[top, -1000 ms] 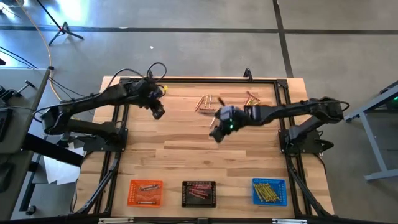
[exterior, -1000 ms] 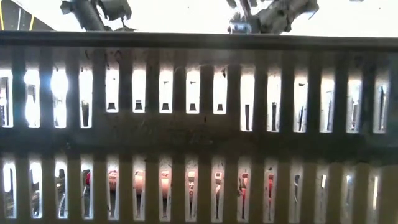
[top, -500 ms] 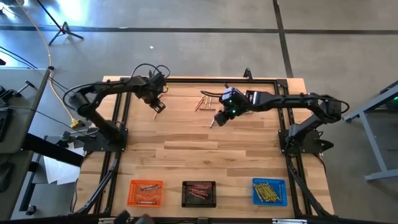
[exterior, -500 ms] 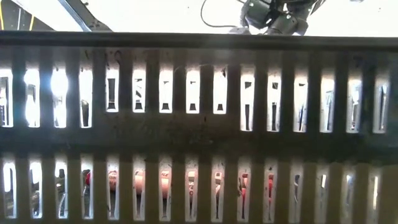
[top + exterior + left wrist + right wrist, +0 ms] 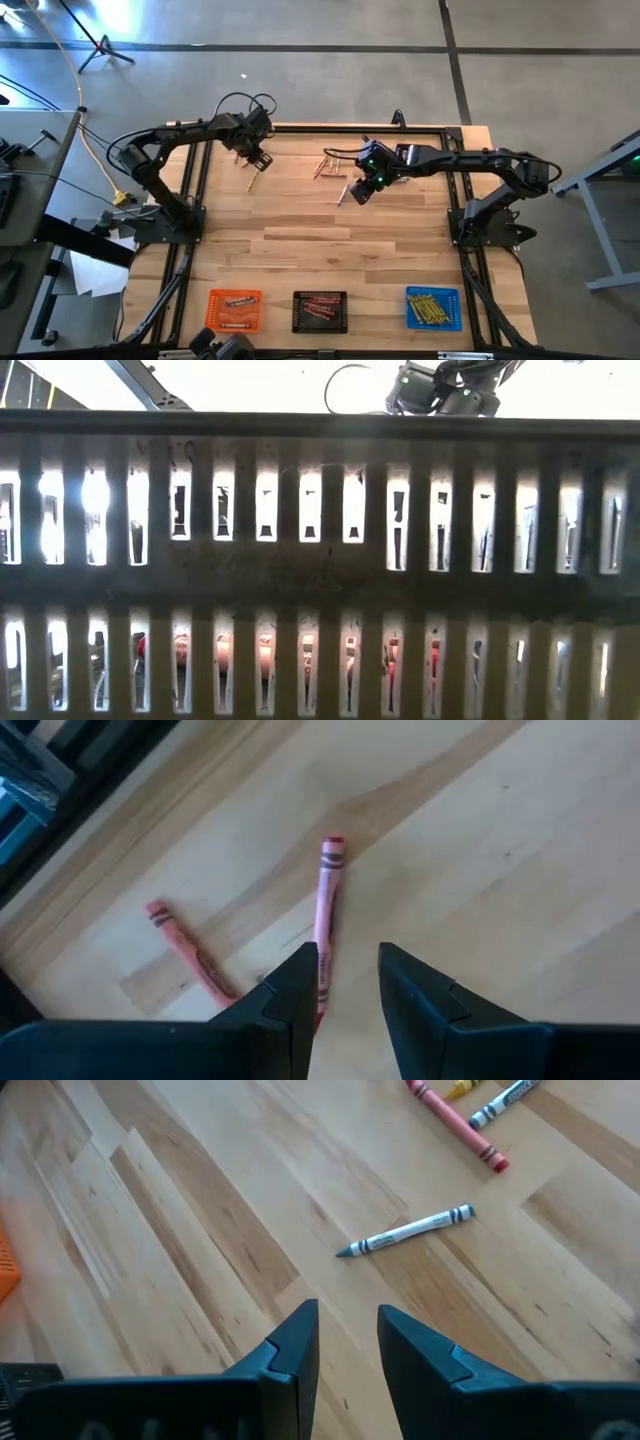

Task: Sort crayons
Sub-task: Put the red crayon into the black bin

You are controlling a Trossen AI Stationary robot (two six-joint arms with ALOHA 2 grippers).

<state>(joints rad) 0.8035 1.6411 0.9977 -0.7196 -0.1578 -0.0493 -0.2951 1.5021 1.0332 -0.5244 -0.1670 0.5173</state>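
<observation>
Loose crayons are scattered on the far half of the light wooden table. A pink-red wax crayon lies flat right under the left gripper, with a second pink-red crayon just beside it at an angle. That gripper's two dark fingers are slightly apart with nothing between them, hanging over the far left part of the table; the first crayon's near end runs down by the gap.

Over on the right, a grey-white paper-wrapped crayon lies alone on the wood ahead of the right gripper, whose fingers are also a little apart and empty. Past it there's a small bunch: a red crayon, another grey one and a bit of yellow. From above, that gripper sits near the far middle of the table, next to a little cluster of crayons.

Along the near edge are three square trays: orange tray on the left, black tray in the middle, blue tray on the right, each already holding crayons.
</observation>
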